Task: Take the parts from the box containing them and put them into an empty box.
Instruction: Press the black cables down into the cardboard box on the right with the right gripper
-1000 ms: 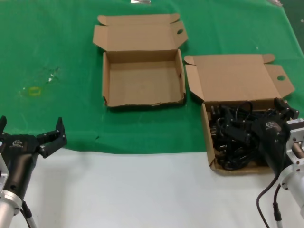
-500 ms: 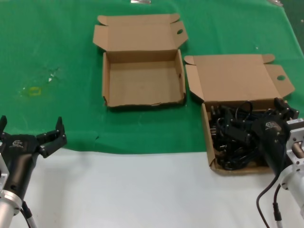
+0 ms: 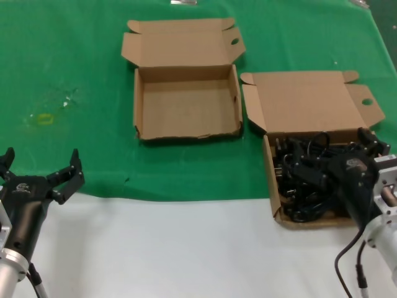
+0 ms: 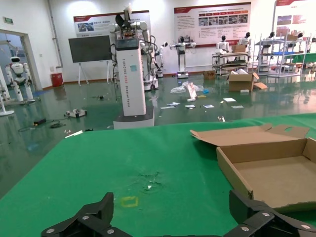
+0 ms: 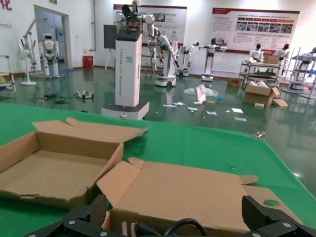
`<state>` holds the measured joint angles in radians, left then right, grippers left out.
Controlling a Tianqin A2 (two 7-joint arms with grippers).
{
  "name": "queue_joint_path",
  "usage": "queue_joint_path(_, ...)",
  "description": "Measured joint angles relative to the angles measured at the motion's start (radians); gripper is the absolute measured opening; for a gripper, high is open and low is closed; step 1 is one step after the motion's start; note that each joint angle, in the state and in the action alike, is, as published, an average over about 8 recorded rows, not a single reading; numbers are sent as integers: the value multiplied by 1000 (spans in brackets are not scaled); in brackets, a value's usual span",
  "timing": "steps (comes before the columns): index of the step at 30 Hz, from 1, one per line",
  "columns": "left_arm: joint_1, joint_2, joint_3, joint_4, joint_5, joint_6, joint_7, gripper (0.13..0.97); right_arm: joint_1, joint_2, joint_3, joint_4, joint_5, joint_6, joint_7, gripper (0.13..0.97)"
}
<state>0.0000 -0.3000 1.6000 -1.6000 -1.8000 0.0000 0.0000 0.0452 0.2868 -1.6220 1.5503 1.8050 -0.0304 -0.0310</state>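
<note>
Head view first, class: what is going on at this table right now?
The right gripper hangs open over the box of coiled black cords at the table's right, not yet gripping any. The empty box sits open on the green cloth to its left, with nothing in it. The left gripper waits open near the table's left front edge, holding nothing. No cord has been transferred.

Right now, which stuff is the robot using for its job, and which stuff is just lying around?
For the job:
- black coiled cords
- box holding the cords
- empty box
- right end effector, open over the cords
- left end effector, open, waiting near the table edge

Just lying about:
- yellow mark on the green cloth
</note>
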Motion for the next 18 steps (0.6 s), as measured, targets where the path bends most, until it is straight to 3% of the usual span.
queue_joint_path(7, 0, 0, 0, 0, 0, 0, 0, 777, 11, 3, -7, 0, 0, -17, -3, 966)
queue_joint_path(15, 0, 0, 0, 0, 0, 0, 0, 577, 33, 77, -63, -3, -2, -15, 18, 966)
queue_joint_path(18, 0, 0, 0, 0, 0, 0, 0, 577, 42, 126, -90, 5, -8, -36, 30, 966)
